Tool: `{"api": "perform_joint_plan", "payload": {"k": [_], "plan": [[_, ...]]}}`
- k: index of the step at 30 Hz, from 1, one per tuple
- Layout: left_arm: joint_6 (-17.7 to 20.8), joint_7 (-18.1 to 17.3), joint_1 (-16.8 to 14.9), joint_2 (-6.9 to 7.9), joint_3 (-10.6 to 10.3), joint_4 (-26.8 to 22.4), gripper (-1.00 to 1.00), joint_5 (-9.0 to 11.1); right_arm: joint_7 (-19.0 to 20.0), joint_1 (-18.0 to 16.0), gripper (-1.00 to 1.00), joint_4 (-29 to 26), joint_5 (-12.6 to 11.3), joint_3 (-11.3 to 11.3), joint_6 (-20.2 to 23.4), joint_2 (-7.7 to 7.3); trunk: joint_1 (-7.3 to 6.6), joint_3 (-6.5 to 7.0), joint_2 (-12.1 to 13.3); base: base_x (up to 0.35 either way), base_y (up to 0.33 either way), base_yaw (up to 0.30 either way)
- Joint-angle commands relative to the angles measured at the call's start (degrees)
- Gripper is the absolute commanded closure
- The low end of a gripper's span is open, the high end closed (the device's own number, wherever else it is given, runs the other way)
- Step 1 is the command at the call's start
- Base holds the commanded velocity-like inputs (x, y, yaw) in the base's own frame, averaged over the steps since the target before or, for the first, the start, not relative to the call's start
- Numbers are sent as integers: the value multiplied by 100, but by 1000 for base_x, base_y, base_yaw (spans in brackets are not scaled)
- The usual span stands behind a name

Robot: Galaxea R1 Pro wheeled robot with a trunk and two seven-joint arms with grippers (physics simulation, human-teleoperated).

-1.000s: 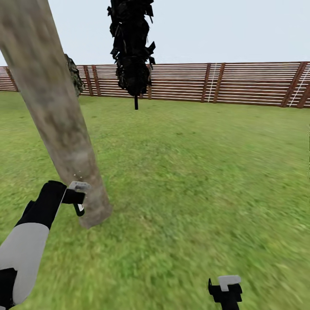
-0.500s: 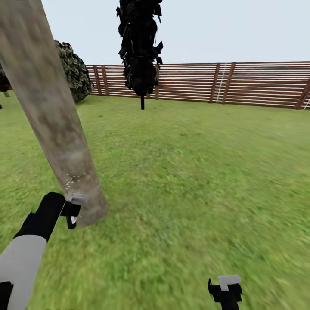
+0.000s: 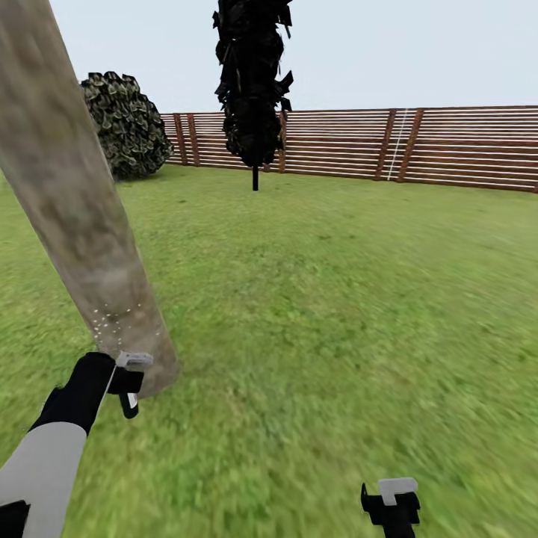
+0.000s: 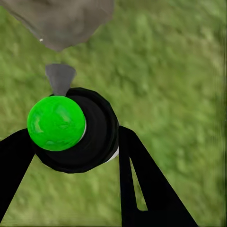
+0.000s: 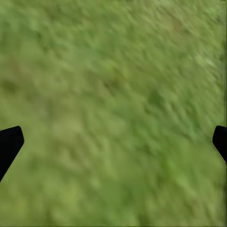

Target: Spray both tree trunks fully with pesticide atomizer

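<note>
The left tool (image 3: 128, 377) sits low by the foot of the tree trunk (image 3: 82, 217), its fingers closed around the pesticide atomizer (image 4: 75, 130), a dark round body with a bright green cap seen from the wrist. A scatter of white pesticide (image 3: 119, 317) specks dots the bark just above it. The right tool (image 3: 391, 499) hangs low over the lawn (image 3: 336, 299), fingers spread wide, nothing between them. Far off: a round bush (image 3: 125, 125), a dark tree (image 3: 254, 75), the slatted fence (image 3: 448, 146).
</note>
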Motion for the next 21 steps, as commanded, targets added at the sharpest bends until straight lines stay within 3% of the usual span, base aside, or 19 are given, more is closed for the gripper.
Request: {"api": "perform_joint_plan", "payload": {"k": [1, 9, 14, 16, 18, 21], "plan": [[-145, 7, 132, -13, 56, 9, 100, -2, 0, 0, -100, 0, 0, 1, 2, 2, 0, 0, 0, 211, -227, 181], [-340, 299, 298, -92, 125, 14, 100, 62, 0, 0, -100, 0, 4, 1, 0, 23, 0, 0, 0, 222, -216, 252], [-341, 407, 300, -81, 197, -68, 100, 45, 0, 0, -100, 0, 8, 1, 6, 13, 0, 0, 0, 258, -199, 43], [-391, 559, 363, -55, 512, 2, 100, 45, 0, 0, -100, 0, 9, 1, 8, -2, 0, 0, 0, 279, -188, 2], [-675, 588, 453, -53, 877, 31, 100, 41, 0, 0, -100, 0, 10, 1, 7, -4, 0, 0, 0, 281, -175, 1], [-889, 610, 586, -77, 1037, 55, 100, 21, 0, 0, -100, 0, 9, 1, 8, -5, 0, 0, 0, 280, -167, 0]]}}
